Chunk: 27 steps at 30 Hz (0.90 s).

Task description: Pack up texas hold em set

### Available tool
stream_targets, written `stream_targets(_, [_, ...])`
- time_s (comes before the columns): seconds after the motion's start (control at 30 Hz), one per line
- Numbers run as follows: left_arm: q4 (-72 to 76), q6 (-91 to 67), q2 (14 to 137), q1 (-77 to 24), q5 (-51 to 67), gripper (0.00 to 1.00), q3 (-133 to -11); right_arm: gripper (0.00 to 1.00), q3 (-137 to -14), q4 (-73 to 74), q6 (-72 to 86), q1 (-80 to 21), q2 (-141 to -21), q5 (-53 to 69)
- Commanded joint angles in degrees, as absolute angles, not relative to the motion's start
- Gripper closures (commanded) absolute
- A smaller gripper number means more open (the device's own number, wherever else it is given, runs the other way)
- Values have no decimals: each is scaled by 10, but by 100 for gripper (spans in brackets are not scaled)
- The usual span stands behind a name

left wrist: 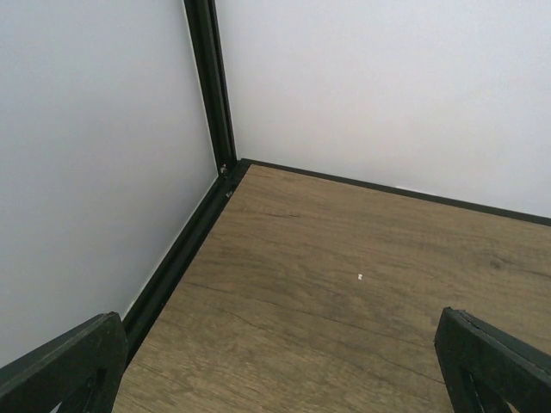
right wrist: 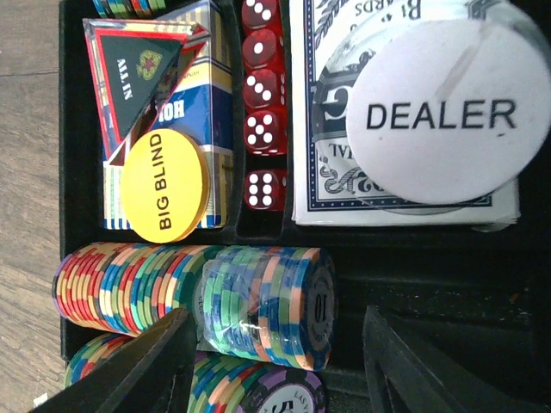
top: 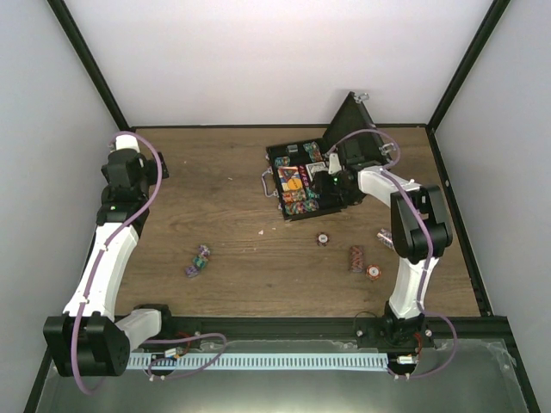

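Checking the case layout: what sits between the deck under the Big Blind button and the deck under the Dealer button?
A column of red dice, seen in the right wrist view.

The card deck (right wrist: 323, 176) runs off the top edge, half hidden beneath the dealer button (right wrist: 448, 112).

A wooden tabletop (top: 232, 249) is enclosed by white walls (top: 258, 52); a black frame post (left wrist: 211, 86) rises at the tabletop's far-left corner.
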<state>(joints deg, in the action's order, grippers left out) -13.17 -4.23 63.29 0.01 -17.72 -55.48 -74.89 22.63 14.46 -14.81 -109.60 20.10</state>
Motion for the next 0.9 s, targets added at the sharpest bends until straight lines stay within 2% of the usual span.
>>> stream_targets(0.0, [-127,-41,636,0,-176,0,-555,44,-752,219,145,-144,-1112,222])
stream_targets(0.17, [-127,-42,636,0,-173,0,-556,40,-751,221,132,-145,-1126,217])
stream_targets(0.87, [-128,-44,637,0,-168,0,-556,39,-755,189,98,-157,-1147,301])
